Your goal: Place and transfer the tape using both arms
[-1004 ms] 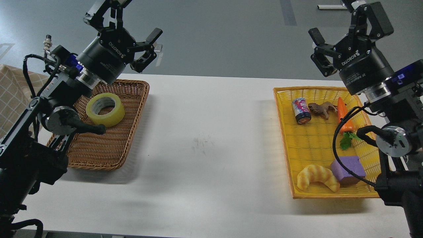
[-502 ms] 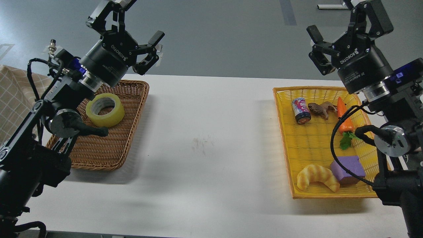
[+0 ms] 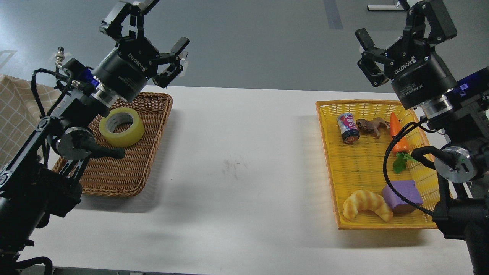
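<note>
The yellow tape roll [image 3: 121,126] with a grey-white core lies in the brown wicker basket [image 3: 114,168] at the left of the white table. My left gripper [image 3: 147,25] is raised above the basket's far edge, open and empty, well above the tape. My right gripper [image 3: 401,25] is raised above the far end of the yellow basket [image 3: 363,168], open and empty.
The yellow basket holds a can [image 3: 348,128], a brown toy animal [image 3: 371,126], a carrot [image 3: 397,133], a purple block [image 3: 402,195] and a croissant [image 3: 366,205]. A checked cloth [image 3: 15,110] lies at the far left. The white table [image 3: 237,164] lies between the baskets.
My left gripper has come down slightly. My right gripper has barely moved. The tape has not moved.
</note>
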### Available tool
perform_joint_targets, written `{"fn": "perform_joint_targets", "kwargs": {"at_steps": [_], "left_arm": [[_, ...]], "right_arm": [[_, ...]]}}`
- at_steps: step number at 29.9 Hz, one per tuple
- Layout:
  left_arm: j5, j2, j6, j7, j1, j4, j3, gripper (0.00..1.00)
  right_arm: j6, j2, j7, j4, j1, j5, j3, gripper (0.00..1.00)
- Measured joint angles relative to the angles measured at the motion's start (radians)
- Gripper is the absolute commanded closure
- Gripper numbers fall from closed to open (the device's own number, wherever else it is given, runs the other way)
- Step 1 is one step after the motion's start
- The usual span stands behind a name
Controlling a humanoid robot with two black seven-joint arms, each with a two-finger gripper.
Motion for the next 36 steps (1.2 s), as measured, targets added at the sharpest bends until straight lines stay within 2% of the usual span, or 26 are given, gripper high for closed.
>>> {"fn": "perform_joint_targets", "kwargs": {"at_steps": [36], "left_arm": [[0.000, -0.017, 0.002, 0.000, 0.001, 0.000, -0.020, 0.02]], "right_arm": [[-0.004, 0.000, 0.000, 0.027, -0.007, -0.003, 0.005, 0.00]]}}
